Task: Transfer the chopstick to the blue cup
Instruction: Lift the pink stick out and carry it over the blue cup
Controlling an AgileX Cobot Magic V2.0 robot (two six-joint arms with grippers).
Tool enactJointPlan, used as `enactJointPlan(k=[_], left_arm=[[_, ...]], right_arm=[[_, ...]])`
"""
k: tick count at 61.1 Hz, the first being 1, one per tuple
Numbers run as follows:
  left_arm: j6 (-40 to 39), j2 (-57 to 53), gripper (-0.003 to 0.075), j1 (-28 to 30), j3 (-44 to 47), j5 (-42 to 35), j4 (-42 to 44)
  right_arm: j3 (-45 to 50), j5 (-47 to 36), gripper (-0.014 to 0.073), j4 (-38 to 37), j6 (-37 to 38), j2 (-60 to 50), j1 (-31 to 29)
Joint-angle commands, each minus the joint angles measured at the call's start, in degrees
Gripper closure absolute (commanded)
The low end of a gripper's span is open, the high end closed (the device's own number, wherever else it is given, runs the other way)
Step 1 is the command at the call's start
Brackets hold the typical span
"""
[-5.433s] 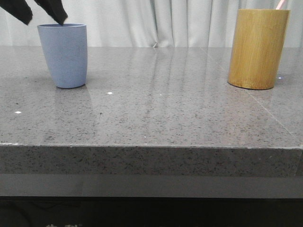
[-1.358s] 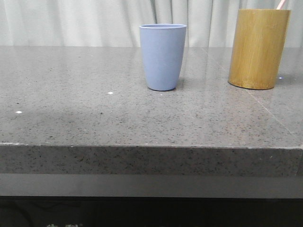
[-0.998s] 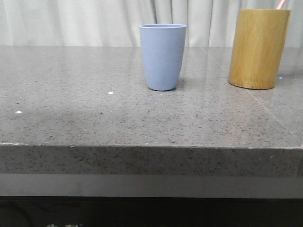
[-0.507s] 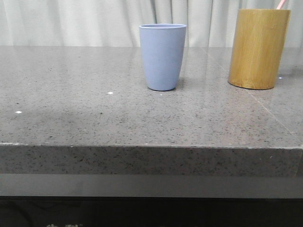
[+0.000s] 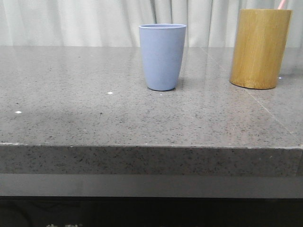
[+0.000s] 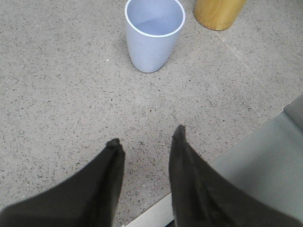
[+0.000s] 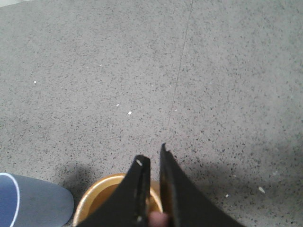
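Blue cup (image 5: pixel 162 56): upright mid-tabletop (image 5: pixel 94 113), empty; same spot as 1.4 s ago, well right of its place 5.4 s ago.
Bamboo holder (image 5: pixel 260 48): at the right, sits slightly further right than 0.5 s ago.
Chopstick (image 5: pixel 281 4): pink tip pokes above the holder rim; stick stands inside the holder.
Left gripper (image 6: pixel 146 137): fingers spread, released, over bare tabletop short of the cup.
Right gripper (image 7: pixel 152 158): fingers nearly closed over the holder mouth, pink end (image 7: pixel 157 219) between them; actual grip cannot be told.

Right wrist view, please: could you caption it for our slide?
Right gripper nearly closed above the bamboo holder, a pink chopstick end between its fingers.
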Motion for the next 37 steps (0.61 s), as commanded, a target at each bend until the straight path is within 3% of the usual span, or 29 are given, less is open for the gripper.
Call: enactJointPlan(k=[1, 11, 20, 37], left_arm=[[0.1, -1.3, 0.0482, 0.0, -1.3, -3.8, -0.6], [0.1, -1.3, 0.0482, 0.0, -1.3, -3.8, -0.6], [0.1, -1.3, 0.0482, 0.0, -1.3, -3.8, -0.6], [0.1, -1.3, 0.0482, 0.0, -1.3, -4.4, -0.6]], right_arm=[[-5.1, 0.2, 0.0655, 1.7, -1.1, -3.1, -0.2], [-11.5, 2.2, 0.0653, 0.9, -1.1, -5.5, -0.1], [-13.9, 1.2, 0.0652, -4.5, -1.1, -10.1, 1.8], [-14.1, -1.0, 0.0652, -11.5, -1.1, -17.5, 14.0]])
